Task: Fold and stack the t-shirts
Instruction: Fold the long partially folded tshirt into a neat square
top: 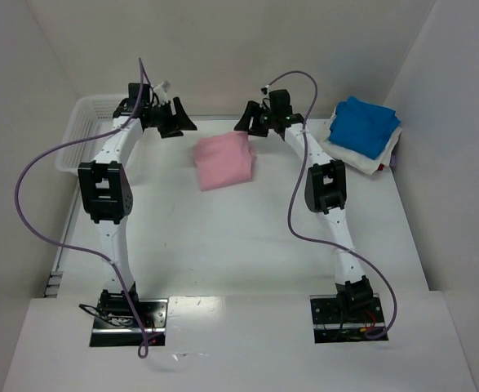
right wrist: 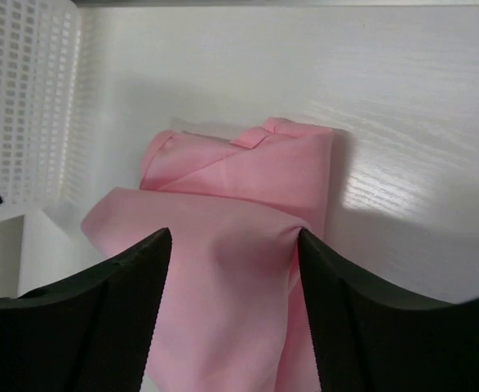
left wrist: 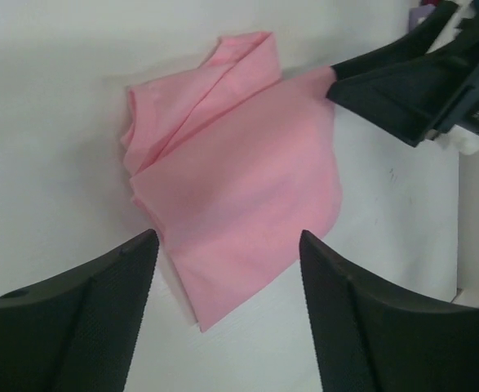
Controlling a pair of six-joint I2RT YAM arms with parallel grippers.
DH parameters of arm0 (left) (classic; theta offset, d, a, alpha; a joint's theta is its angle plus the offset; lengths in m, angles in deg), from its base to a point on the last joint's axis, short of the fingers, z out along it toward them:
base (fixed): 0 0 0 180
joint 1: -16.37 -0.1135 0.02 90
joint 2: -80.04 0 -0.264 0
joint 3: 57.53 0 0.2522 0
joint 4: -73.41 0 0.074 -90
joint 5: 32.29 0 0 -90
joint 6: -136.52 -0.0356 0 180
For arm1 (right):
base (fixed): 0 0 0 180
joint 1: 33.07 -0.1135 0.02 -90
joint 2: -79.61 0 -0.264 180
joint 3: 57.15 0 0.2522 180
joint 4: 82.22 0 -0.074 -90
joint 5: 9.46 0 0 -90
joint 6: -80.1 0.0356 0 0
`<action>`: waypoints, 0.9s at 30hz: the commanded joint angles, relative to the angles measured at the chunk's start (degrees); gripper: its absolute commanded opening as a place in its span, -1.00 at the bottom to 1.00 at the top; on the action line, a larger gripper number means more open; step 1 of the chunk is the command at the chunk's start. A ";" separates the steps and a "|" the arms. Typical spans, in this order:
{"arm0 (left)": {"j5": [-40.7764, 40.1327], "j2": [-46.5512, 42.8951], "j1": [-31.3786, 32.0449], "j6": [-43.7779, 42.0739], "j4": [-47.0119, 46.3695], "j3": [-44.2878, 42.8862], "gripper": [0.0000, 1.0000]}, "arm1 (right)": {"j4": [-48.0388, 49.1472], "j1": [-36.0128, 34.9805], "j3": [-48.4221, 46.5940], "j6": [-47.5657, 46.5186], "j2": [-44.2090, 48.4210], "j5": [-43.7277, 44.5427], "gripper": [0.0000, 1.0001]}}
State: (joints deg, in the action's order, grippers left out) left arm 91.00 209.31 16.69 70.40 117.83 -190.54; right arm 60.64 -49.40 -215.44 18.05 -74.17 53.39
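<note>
The white t-shirt (top: pixel 353 157) lies mostly hidden beneath the blue t-shirt (top: pixel 364 125), only its rim showing. Well left of the blue t-shirt, the basket's (top: pixel 69 139) near corner disappears behind the left arm (top: pixel 108 159).

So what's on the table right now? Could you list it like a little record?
pink shirt: folded, in the middle, lying alone
blue shirt: folded, on top of the white shirt, far right
white shirt: bottom of that stack
basket: white mesh, far left
left gripper: open, left of the pink shirt, holding nothing
right gripper: open, at the pink shirt's far right corner
</note>
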 commanded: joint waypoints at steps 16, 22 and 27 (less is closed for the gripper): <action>-2.52 2.89 7.94 3.35 -12.73 5.10 -0.57 | -5.09 1.66 2.48 -5.44 13.49 2.28 -0.59; -7.59 10.52 8.47 6.27 -11.35 -4.84 -0.65 | -2.89 1.07 7.99 -5.44 16.15 -2.82 -0.82; -15.00 17.47 10.40 4.98 -2.62 -15.78 -0.65 | -2.37 -0.98 9.67 -6.11 15.62 -4.13 -0.82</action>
State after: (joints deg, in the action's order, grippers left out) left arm 81.45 224.23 25.53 75.43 111.15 -199.11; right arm 56.99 -48.57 -207.62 13.16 -60.68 51.19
